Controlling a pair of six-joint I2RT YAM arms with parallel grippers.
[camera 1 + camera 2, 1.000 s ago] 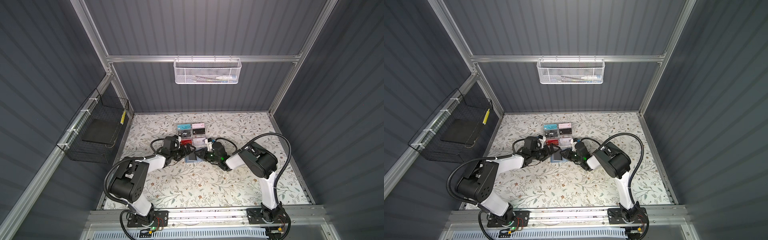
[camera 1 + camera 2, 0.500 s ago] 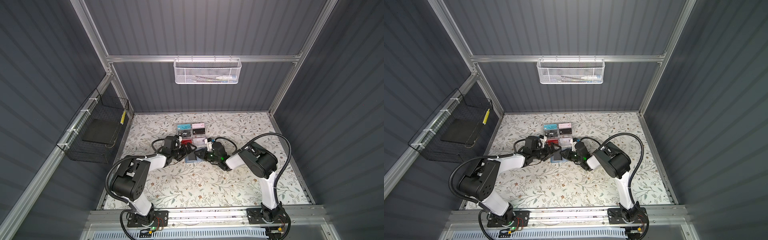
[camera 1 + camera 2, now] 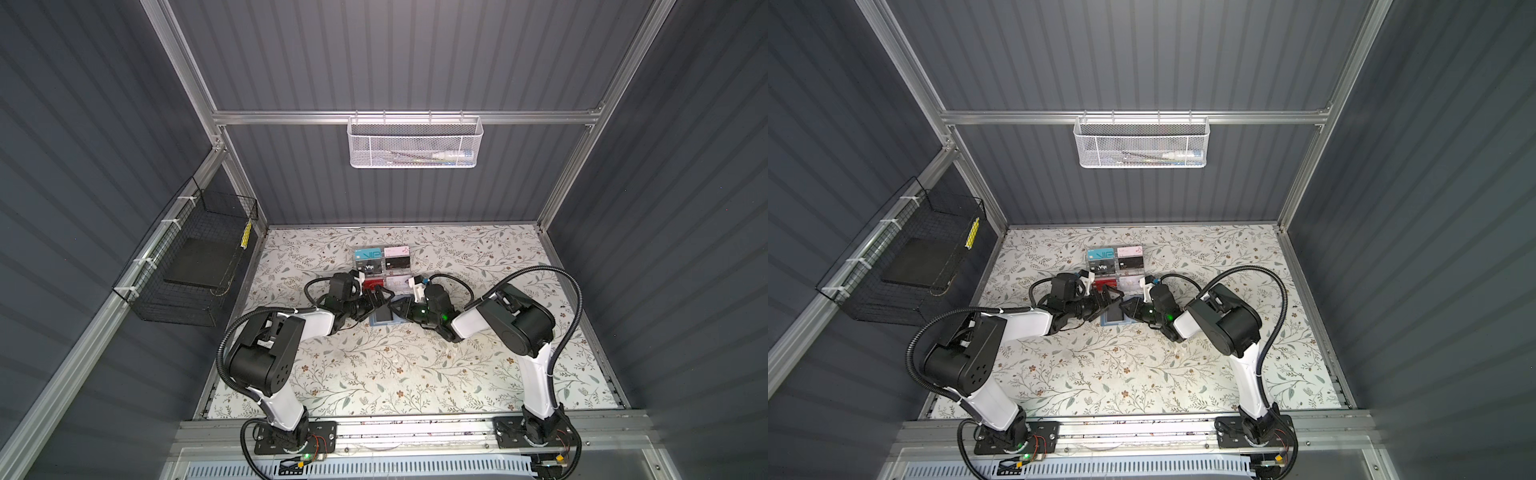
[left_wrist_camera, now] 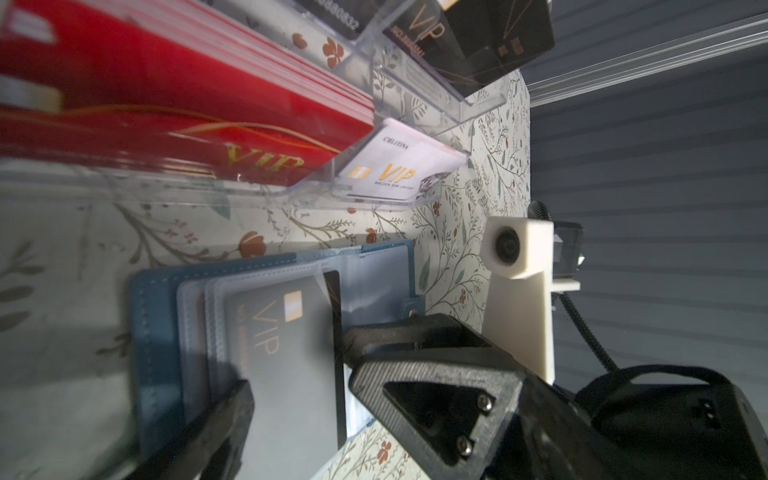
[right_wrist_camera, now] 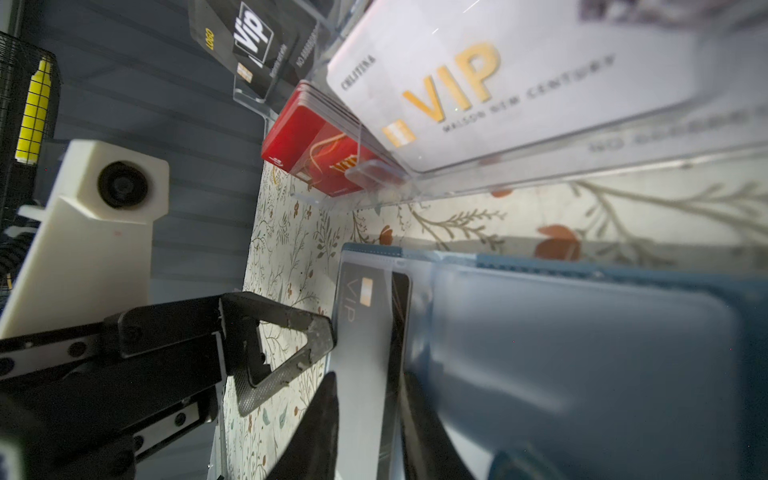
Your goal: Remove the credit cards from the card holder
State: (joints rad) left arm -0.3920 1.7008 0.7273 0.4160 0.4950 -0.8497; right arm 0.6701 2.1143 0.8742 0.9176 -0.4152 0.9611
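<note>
The slate-blue card holder (image 3: 384, 323) (image 3: 1114, 320) lies open on the floral table between both grippers. A black VIP credit card (image 4: 286, 353) (image 5: 365, 328) sits in a translucent sleeve, its dark edge sticking out. My left gripper (image 3: 379, 297) (image 3: 1109, 297) is wide open. One of its fingers (image 4: 224, 415) hangs over the holder's (image 4: 158, 332) stitched side. My right gripper (image 3: 398, 309) (image 5: 374, 428) points at the card's exposed edge. Its jaws stand a little apart, tips (image 4: 353, 365) at the sleeves, and the card shows through the gap. I cannot tell whether they touch it.
A clear acrylic rack (image 3: 382, 266) (image 4: 415, 108) of red, white and black cards stands just behind the holder, close to both grippers. A black wire basket (image 3: 195, 266) hangs on the left wall. A white mesh basket (image 3: 413, 141) hangs on the back wall.
The left arm has shifted slightly by the holder. The right arm, the holder and the card have stayed where they were.
</note>
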